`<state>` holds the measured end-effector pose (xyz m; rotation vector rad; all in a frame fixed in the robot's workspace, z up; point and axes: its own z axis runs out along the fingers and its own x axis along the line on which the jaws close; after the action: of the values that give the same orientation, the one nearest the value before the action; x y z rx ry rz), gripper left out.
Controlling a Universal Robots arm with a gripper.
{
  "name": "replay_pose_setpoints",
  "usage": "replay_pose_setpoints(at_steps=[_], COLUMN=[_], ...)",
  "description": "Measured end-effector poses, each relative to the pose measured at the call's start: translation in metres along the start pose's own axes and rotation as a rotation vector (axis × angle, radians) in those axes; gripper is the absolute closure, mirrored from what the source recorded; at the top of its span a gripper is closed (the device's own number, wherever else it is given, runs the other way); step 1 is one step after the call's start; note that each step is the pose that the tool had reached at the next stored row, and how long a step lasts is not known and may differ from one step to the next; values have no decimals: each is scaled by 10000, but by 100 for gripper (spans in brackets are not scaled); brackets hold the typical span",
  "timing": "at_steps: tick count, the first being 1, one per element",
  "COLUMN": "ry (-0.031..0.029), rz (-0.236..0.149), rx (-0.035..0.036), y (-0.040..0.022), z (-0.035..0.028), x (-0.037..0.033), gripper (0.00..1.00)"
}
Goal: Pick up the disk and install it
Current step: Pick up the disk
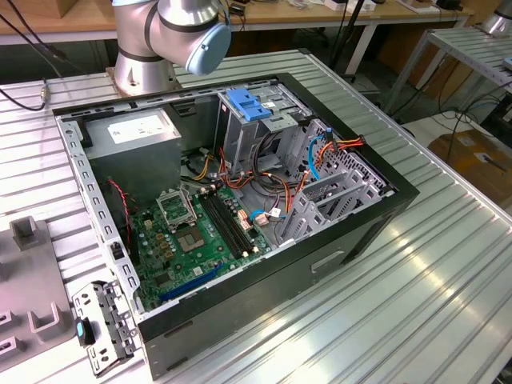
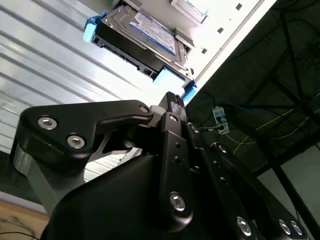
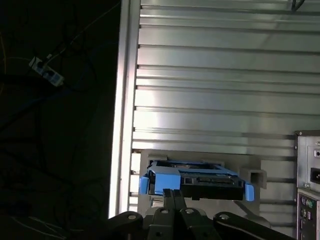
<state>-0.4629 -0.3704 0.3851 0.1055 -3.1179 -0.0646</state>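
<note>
— What is the gripper doing?

— The gripper (image 3: 173,194) has its two black fingers pressed together, with nothing pinched between them.

— And the disk?

— The disk (image 3: 207,181) lies just ahead of the fingertips, free of them. It is a flat dark drive in a bright blue carrier, resting on a pale grey holder (image 3: 240,159). In the first wrist view its connector edge faces the gripper. I cannot tell whether the tips touch it.

— What lies farther out?

— Beyond the holder stretches the ribbed aluminium table (image 3: 215,100). Off to one side of the gripper, the rear panel of the computer case (image 3: 307,175) begins. In the exterior view that case lies open, lid off, showing a green motherboard (image 1: 200,232) and a tall metal cage (image 1: 240,136). The silver arm (image 1: 172,32) rises behind it.
</note>
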Motion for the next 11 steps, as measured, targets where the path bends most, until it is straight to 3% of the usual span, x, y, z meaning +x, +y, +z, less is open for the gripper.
replay_pose_setpoints(at_steps=[7,11], ry=[70,101], rz=[-1662,-2428], rx=[33,49], y=[0,0], z=[0,0], x=[0,0], gripper=[89,89])
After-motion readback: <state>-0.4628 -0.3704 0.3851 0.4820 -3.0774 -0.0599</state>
